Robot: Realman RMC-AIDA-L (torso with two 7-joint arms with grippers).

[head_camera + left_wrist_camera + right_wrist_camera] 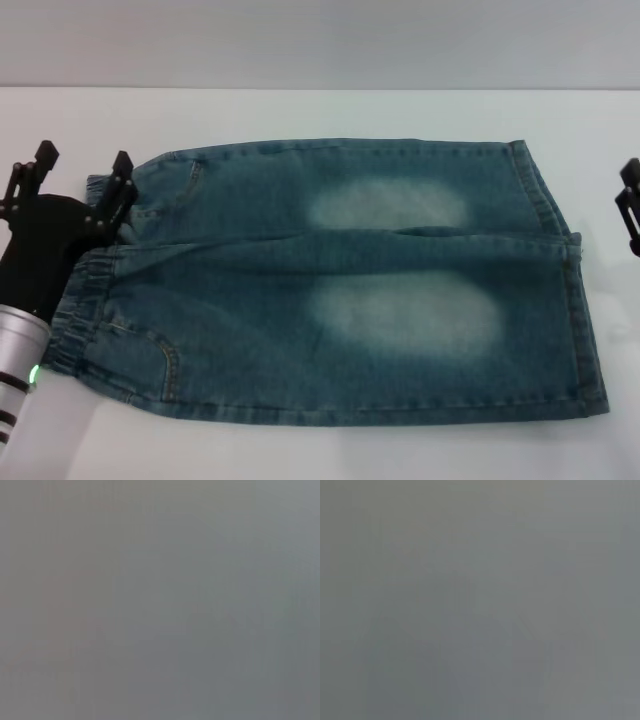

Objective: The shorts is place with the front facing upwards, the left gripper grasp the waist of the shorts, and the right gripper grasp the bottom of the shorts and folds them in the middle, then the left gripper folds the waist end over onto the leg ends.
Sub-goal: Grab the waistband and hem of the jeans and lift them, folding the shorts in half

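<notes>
A white tabletop (320, 110) is shown from the head camera, and most of it is covered by a pair of blue denim knee-length shorts (340, 280) laid flat with the front upward and two pale faded patches on the thighs. The shorts are spread sideways, so that each end is presented to one arm: the puckered elastic waist (75, 310) is turned to the robot's left, and the two straight stitched leg hems (580, 300) are turned to its right. Neither fold appears to have been made. The left gripper (80, 170), a black two-fingered claw on a silver-white arm with a green light, is held at the far corner of the waistband, its fingers spread wide; one finger is seen against the denim edge and the other over bare table, and nothing is seen to be clamped, which suggests the waist is being approached for a grasp. The right gripper (630, 205), another black claw, is only partly seen at the right edge, apart from the hems; its opening cannot be told. Only a plain grey blur is given by both wrist views.
</notes>
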